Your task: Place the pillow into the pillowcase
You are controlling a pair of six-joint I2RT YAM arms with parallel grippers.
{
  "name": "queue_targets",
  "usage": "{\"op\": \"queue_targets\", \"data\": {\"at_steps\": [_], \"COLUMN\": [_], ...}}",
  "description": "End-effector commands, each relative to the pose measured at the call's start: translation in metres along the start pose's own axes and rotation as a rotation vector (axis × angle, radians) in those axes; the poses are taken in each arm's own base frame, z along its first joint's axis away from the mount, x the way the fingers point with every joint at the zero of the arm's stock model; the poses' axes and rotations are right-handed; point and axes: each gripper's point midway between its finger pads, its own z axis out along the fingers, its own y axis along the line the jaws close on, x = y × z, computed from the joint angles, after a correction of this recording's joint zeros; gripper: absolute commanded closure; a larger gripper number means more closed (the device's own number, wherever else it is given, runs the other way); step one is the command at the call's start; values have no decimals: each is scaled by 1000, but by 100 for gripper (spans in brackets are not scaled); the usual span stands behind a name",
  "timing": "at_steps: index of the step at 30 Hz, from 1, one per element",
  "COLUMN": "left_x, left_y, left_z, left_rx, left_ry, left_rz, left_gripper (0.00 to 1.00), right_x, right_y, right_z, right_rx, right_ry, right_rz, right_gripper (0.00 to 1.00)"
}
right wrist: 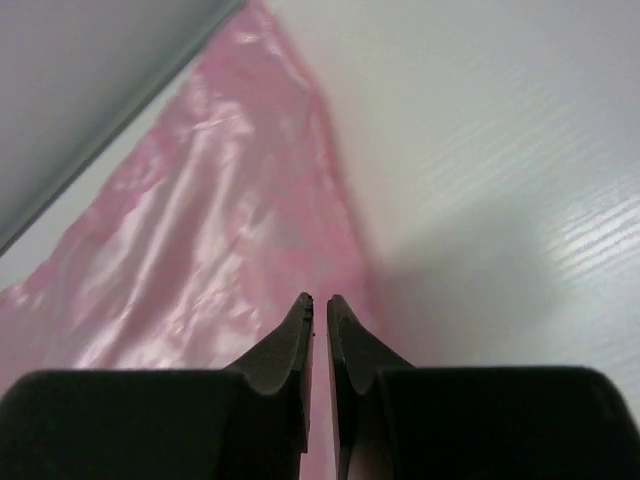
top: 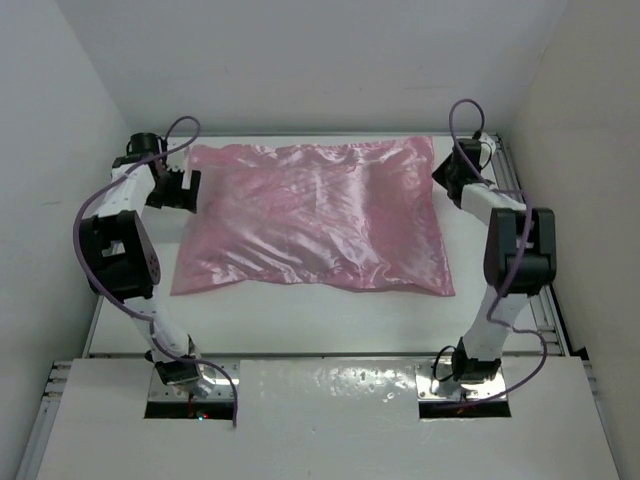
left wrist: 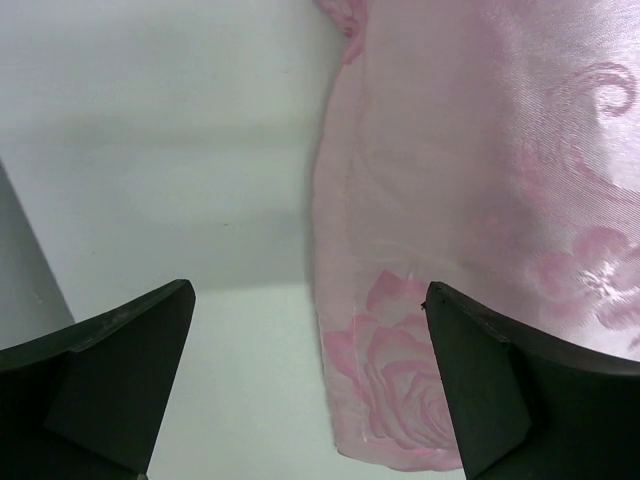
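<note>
The pink satin pillowcase [top: 310, 215] lies spread and puffed on the white table, filling the far half. The pillow is hidden from every view. My left gripper [top: 185, 190] hovers at the pillowcase's far left corner. In the left wrist view its jaws [left wrist: 308, 288] stand wide open, with the rose-printed corner of the pillowcase [left wrist: 480, 180] below them and nothing held. My right gripper [top: 447, 180] is at the far right edge of the pillowcase [right wrist: 230, 200]. Its fingertips [right wrist: 320, 298] stand a narrow slit apart above the fabric's edge, and I see nothing clamped.
White walls close in on the left, back and right. A metal rail [top: 545, 310] runs along the table's right side. Bare table [top: 300, 320] shows in front of the pillowcase, and a glossy white board [top: 330, 400] covers the near edge between the arm bases.
</note>
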Motion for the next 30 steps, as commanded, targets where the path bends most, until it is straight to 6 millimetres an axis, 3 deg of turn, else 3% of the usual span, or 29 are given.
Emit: {"op": "queue_targets", "data": {"at_steps": [1, 5, 10, 13, 18, 20, 25, 28, 29, 30], "left_x": [-19, -10, -4, -1, 11, 12, 10, 3, 3, 2], "left_y": [18, 31, 48, 53, 63, 68, 86, 96, 97, 100], "left_z": [-38, -44, -55, -64, -74, -78, -86, -93, -93, -95], "left_rx": [-61, -100, -138, -147, -196, -209, -248, -263, -262, -268], "left_ry": [-130, -140, -167, -189, -191, -196, -228, -260, -259, -265], "left_rz": [-40, -86, -136, -139, -132, -134, -164, -188, -193, -196], "left_gripper": [0, 0, 0, 0, 0, 0, 0, 0, 0, 0], "right_x": [3, 35, 93, 92, 54, 34, 11, 0, 0, -4], "right_y": [3, -19, -40, -56, -87, -85, -62, -67, -72, -74], "right_z": [-50, -75, -55, -39, -35, -42, -71, -97, -106, -123], "right_rx": [-19, 10, -13, 29, 168, 141, 71, 106, 120, 122], "right_ry": [-50, 26, 278, 307, 230, 192, 165, 123, 124, 103], "right_rz": [-138, -97, 9, 76, 118, 140, 42, 6, -22, -37], "right_gripper": [90, 92, 100, 100, 100, 100, 98, 76, 64, 42]}}
